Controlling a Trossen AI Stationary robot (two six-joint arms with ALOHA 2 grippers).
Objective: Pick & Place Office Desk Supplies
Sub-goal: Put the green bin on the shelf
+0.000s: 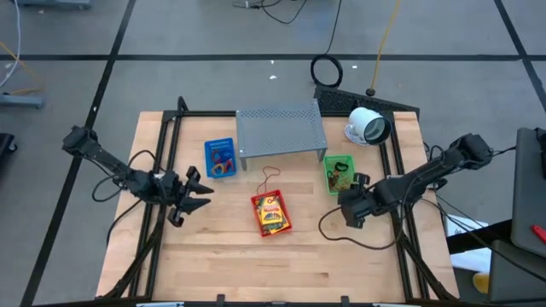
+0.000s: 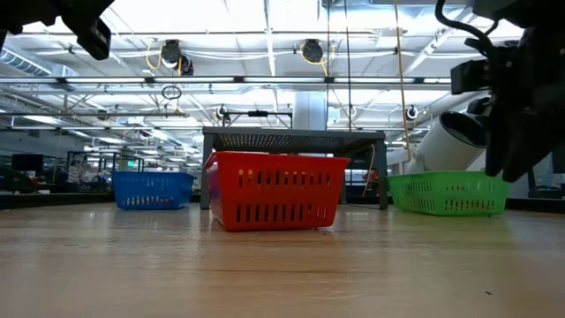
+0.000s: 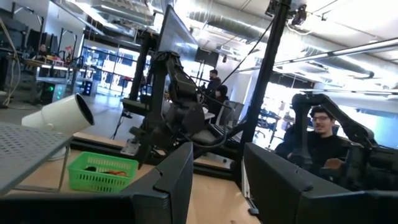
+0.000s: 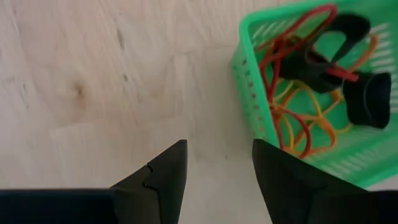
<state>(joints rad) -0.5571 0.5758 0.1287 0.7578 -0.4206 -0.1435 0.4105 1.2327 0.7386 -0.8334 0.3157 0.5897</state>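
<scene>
3 baskets, green one [image 4: 292, 93] with rubber bands [image 4: 292, 118], right hand [image 4: 217, 171] and left hand [image 3: 214, 180] released, empty

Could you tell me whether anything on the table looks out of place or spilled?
One thing: a thin red rubber-band loop lies loose on the wooden table, just behind the red basket rather than inside it. The blue basket and green basket sit upright, contents contained.
</scene>
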